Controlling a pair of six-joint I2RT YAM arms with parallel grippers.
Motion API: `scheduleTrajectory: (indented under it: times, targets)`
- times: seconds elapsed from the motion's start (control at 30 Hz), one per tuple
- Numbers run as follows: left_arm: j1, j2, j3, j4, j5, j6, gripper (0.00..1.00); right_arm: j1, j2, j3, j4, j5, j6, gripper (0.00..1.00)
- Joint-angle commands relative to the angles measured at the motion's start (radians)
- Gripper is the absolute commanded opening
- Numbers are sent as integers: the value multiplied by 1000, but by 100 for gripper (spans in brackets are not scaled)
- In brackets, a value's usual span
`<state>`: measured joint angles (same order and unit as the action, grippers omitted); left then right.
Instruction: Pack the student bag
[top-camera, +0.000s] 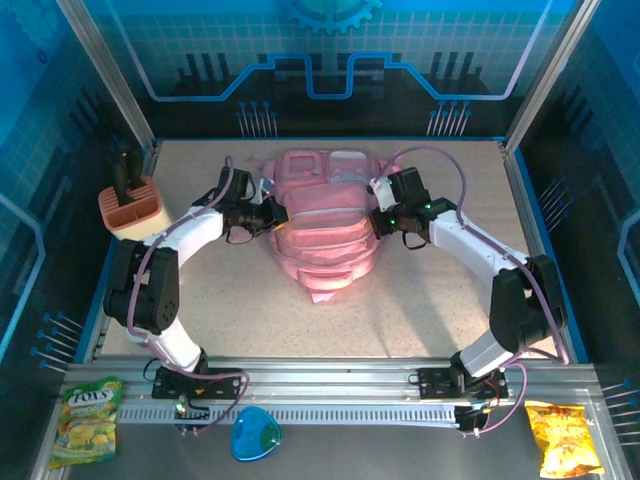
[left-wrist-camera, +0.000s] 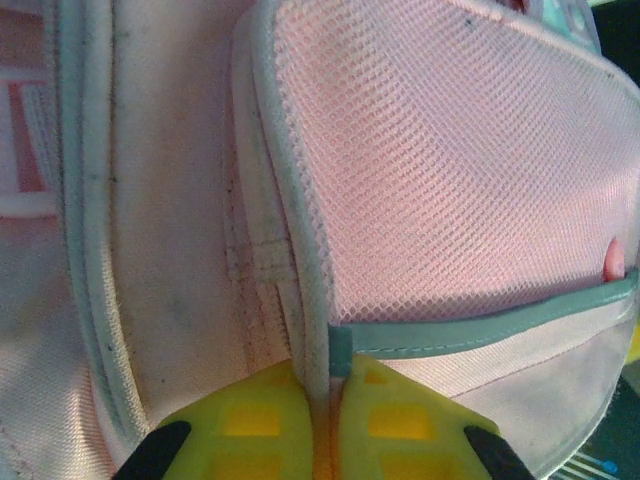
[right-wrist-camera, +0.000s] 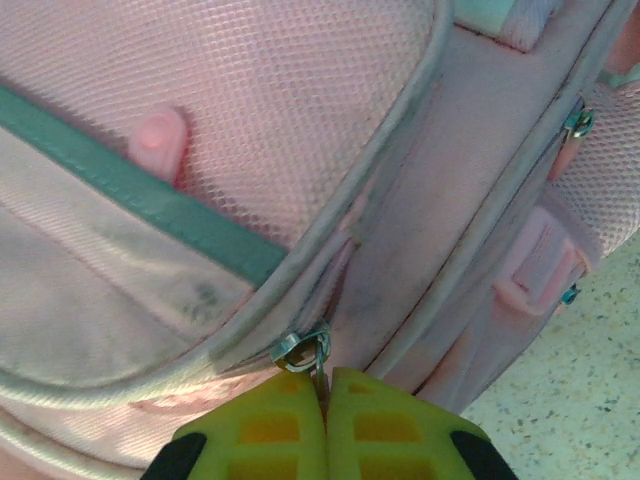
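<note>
Yellow tips of left gripper (left-wrist-camera: 322, 425), closest in the left wrist cam, are pinched tight on the grey piping (left-wrist-camera: 300, 290) edging a mesh pocket of the student bag (left-wrist-camera: 450, 170). In the right wrist cam, right gripper (right-wrist-camera: 325, 425) is clamped narrow on a metal zip pull (right-wrist-camera: 305, 350) at the bag's side. Top cam adds the wider layout: bag lies mid-table (top-camera: 430, 310) toward the far edge w/ an arm at each side, orange caddy (top-camera: 130, 208) by the left edge, and on the near metal rail (top-camera: 350, 395), L to R, green snack pack (top-camera: 88, 420), blue disc (top-camera: 255, 435), yellow chip pack (top-camera: 565, 438).
</note>
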<state>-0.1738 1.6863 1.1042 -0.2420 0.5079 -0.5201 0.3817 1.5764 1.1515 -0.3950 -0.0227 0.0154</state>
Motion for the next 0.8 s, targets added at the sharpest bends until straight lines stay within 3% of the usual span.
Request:
scheduleTrajectory:
  times: [0.0, 0.17, 0.4, 0.5, 0.53, 0.63, 0.73, 0.77]
  targets:
    - [33, 22, 34, -97, -6, 136, 0, -61, 46, 69, -50, 35, -95, 1]
    - [30, 24, 43, -105, 36, 173, 0, -79, 100, 136, -32, 28, -121, 7]
    - [29, -45, 7, -26, 2, 130, 0, -96, 122, 209, -53, 68, 44, 22]
    - [30, -152, -30, 19, -100, 81, 22, -99, 11, 121, -9, 63, 97, 44]
    - [29, -188, -36, 18, -147, 74, 33, -101, -40, 78, 14, 64, 116, 52]
    - [30, -286, -66, 19, -288, 65, 51, -103, -210, -76, 126, 93, 133, 72]
    - [30, -382, -140, 63, -454, 54, 70, -114, -362, -259, 279, 253, 162, 99]
    - [31, -409, -176, 98, -504, 50, 76, -121, -403, -317, 313, 307, 166, 100]
